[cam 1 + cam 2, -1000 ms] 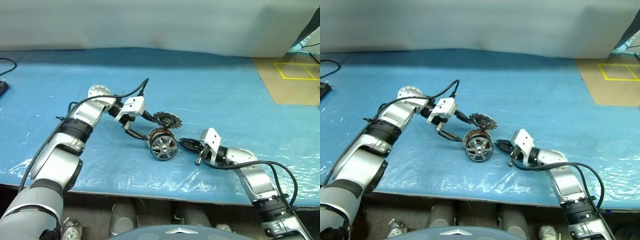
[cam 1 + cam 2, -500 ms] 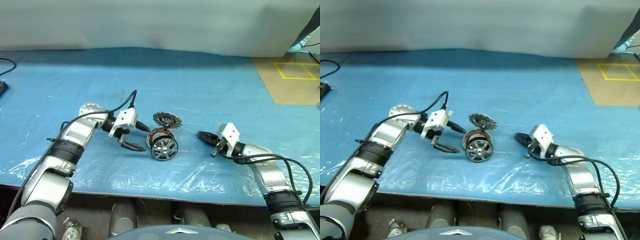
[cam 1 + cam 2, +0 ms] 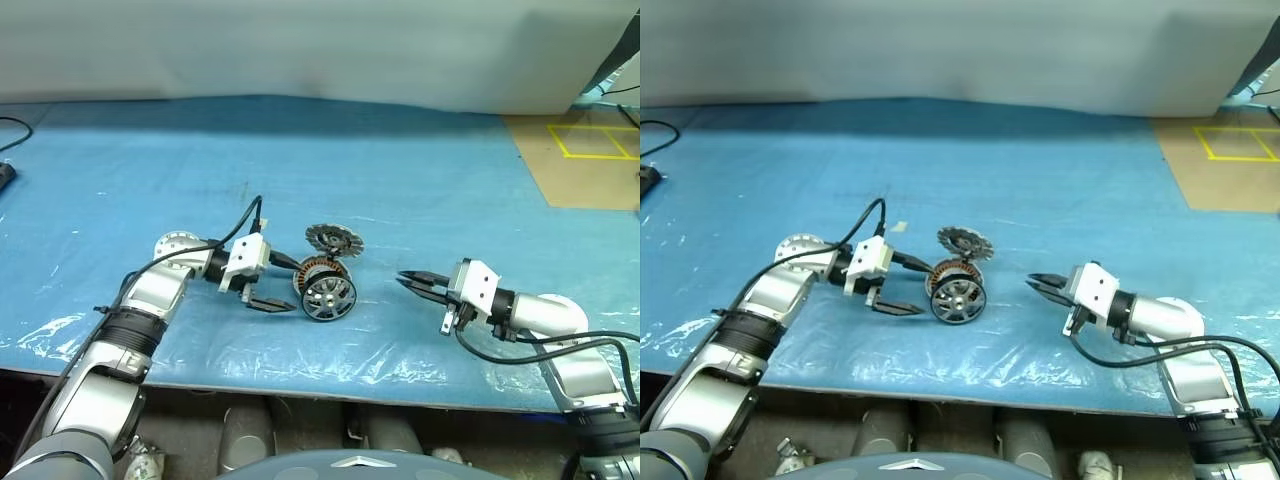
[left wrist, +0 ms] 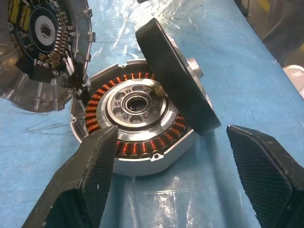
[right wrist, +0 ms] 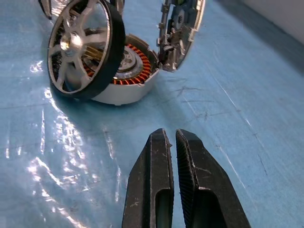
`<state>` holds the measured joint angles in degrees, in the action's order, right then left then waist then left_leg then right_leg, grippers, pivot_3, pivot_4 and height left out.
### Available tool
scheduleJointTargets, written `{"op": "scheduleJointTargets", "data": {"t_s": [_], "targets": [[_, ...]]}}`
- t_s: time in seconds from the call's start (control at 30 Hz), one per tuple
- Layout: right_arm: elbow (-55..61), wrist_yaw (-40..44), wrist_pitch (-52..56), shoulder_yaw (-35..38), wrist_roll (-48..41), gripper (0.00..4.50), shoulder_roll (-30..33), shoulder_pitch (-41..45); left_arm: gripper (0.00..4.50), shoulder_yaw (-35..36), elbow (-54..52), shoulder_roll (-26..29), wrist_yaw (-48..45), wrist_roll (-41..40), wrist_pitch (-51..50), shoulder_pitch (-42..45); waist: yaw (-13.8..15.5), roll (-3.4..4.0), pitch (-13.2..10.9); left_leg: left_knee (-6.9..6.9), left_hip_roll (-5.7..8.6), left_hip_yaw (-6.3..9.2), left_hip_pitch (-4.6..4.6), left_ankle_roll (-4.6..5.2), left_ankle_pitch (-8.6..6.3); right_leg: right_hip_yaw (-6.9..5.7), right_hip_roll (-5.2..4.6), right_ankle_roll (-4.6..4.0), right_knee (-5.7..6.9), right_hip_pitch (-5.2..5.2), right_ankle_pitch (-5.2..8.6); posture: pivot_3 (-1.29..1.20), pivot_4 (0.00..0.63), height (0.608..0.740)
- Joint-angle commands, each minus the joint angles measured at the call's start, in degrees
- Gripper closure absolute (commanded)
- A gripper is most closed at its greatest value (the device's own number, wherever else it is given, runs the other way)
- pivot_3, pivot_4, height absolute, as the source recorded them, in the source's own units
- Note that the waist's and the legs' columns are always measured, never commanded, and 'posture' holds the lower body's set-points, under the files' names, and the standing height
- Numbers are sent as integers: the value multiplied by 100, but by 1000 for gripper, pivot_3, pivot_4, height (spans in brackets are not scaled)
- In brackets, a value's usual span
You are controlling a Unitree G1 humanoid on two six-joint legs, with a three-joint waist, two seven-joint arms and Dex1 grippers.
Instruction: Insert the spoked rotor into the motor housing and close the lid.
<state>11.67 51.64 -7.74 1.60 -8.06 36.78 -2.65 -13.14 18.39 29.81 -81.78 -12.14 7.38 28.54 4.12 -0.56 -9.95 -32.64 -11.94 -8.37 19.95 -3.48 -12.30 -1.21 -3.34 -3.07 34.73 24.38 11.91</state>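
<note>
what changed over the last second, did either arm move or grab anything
The right gripper, fingers shut and empty, drew back from the parts toward the robot's right. The left gripper, open, came down and back to sit beside the shallow silver copper-wound motor housing, gripping nothing. The dark-rimmed spoked rotor leans tilted on the housing as before, and the grey finned lid behind it has not moved.

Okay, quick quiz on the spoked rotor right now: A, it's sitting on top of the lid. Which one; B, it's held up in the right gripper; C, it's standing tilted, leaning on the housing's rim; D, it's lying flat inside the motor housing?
C: the spoked rotor stands on edge, tilted against the rim of the motor housing, whose copper windings are still uncovered.
</note>
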Motion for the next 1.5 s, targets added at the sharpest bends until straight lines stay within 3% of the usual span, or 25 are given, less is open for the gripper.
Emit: {"op": "scheduleJointTargets", "data": {"t_s": [0.03, 0.3, 0.57, 0.77, 0.97, 1.07, 1.27, 1.4, 1.5], "targets": [[478, -935, -538, 83, 699, 4284, -358, -339, 669, 132, -203, -161, 190, -141, 237, -117, -1, 0, 0, 2, 1, 0, 0, -8, -5, 0, -1, 1, -1, 1, 1, 0, 150, 740], [-817, -3100, -2216, 1, 2579, 4284, -868, -306, 669, -16, 27, -554, 543, 56, 532, -336, -29, -2, 0, 2, 8, 0, 0, -29, 1, 1, -5, 35, -2, 2, 19, 0, 150, 740], [-1645, -2939, -3242, -141, 2307, 4284, -227, 167, 669, -66, 74, -631, 773, 182, 647, -407, -11, -1, 1, 8, 10, -1, -2, -29, 1, 9, -2, 9, -1, 2, 2, 0, 150, 740], [-1925, -2952, -2931, -312, 2222, 4284, -383, 465, 669, -11, -850, -383, 741, 43, 239, -292, -51, -1, 1, 5, 10, -1, -3, -11, -8, 10, -2, 8, 4, 2, 2, 0, 150, 740], [-1982, -3163, -3174, -273, 2331, 4284, -344, 637, 669, 99, -877, -239, 937, 63, 104, -276, -55, 2, 3, 1, 10, -2, -7, -10, -9, 12, -1, 7, 12, 2, 2, 0, 150, 740], [-1652, -2660, -2490, -138, 1346, 4284, -318, 698, 669, 79, -906, -256, 1021, 48, 60, -338, -55, 2, 3, -1, 11, -2, -4, -10, -8, 12, -2, 7, 10, 2, 2, 0, 150, 740], [-615, -1226, -946, 116, -473, 4284, 399, 957, 669, 182, -815, -260, 1199, 13, -17, -282, -54, 6, 1, -4, 8, -2, -5, 0, -6, 12, -1, 5, 13, 2, 0, 0, 150, 740], [-1144, -1338, -2629, -254, 1012, 4284, 577, 1050, 669, 137, -536, -340, 1264, 84, 31, -145, -31, 6, 2, -5, 4, -2, -8, 10, 0, 10, 0, 3, 14, -1, 0, 0, 150, 740], [-1539, -1838, -3771, -359, 1551, 4284, 189, 998, 669, 103, -247, -409, 1287, 146, 129, -23, -14, 7, 3, -8, 8, -2, -3, 6, 0, 10, -1, 4, 12, 0, 0, 0, 150, 740]]}}
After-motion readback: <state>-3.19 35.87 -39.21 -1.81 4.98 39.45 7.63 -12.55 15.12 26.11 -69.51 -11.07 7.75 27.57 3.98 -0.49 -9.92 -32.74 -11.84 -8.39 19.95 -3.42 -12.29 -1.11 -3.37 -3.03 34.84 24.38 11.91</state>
